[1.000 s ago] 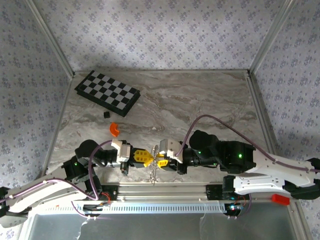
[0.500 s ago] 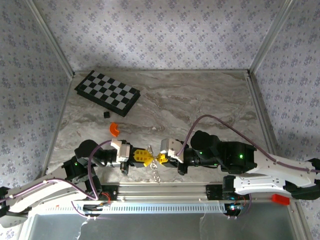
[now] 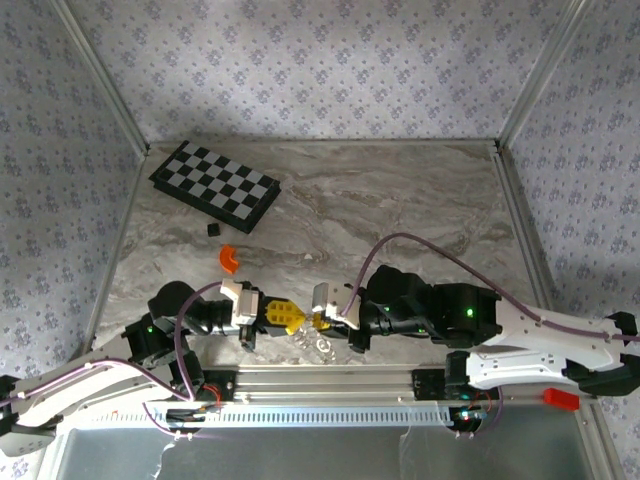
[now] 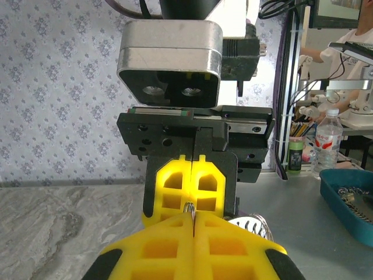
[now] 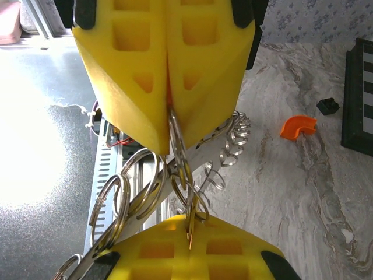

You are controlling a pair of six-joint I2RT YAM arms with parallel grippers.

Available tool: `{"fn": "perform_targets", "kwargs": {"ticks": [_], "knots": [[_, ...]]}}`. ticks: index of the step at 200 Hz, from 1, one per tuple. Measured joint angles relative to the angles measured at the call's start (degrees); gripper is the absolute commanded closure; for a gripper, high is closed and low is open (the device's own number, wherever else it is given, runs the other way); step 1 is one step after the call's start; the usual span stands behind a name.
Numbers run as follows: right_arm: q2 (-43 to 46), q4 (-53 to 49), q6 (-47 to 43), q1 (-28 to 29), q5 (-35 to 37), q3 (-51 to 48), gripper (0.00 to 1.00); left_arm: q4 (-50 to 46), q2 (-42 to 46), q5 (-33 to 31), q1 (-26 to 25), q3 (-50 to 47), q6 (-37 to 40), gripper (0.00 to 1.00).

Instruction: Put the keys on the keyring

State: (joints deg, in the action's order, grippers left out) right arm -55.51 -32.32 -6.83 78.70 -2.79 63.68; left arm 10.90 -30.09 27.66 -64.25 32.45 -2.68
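Right wrist view: thin silver keyring cluster [image 5: 137, 186] strung between two yellow-padded tools. Left tool [image 5: 169, 131] and right tool [image 5: 189, 236] each pinch shut on a loop, near the marbled counter [image 5: 303, 198] edge. Risk: opposing pull slips a loop — cluster drops onto the rail.

The middle and right of the table [image 3: 430, 200] lie open for you to sweep through. At the far left, the checkerboard [image 3: 215, 185] blocks the corner, with a small black piece [image 3: 211, 229] and an orange piece [image 3: 229, 259] just nearer. At the near edge, the left end effector [image 3: 296, 319] and right end effector [image 3: 314, 321] meet tip to tip, keyring [image 5: 175, 170] dangling between them.
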Motion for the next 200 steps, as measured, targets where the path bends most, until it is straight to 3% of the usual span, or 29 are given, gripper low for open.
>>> {"fn": "perform_targets", "kwargs": {"ticks": [39, 61, 100, 200], "knots": [[0.5, -0.2, 0.1, 0.9, 0.6, -0.1, 0.67, 1.1, 0.0, 0.1, 0.0, 0.0, 0.0, 1.0], [2.7, 0.3, 0.1, 2.0, 1.7, -0.3, 0.62, 1.6, 0.0, 0.2, 0.0, 0.0, 0.0, 1.0], [6.0, 3.1, -0.1, 3.9, 4.1, -0.7, 0.62, 2.5, 0.0, 1.1, 0.0, 0.0, -0.3, 1.0], [4.8, 10.6, -1.6, 4.9, 4.5, -1.2, 0.67, 2.6, -0.5, 1.8, 0.0, 0.0, -0.4, 1.0]]}}
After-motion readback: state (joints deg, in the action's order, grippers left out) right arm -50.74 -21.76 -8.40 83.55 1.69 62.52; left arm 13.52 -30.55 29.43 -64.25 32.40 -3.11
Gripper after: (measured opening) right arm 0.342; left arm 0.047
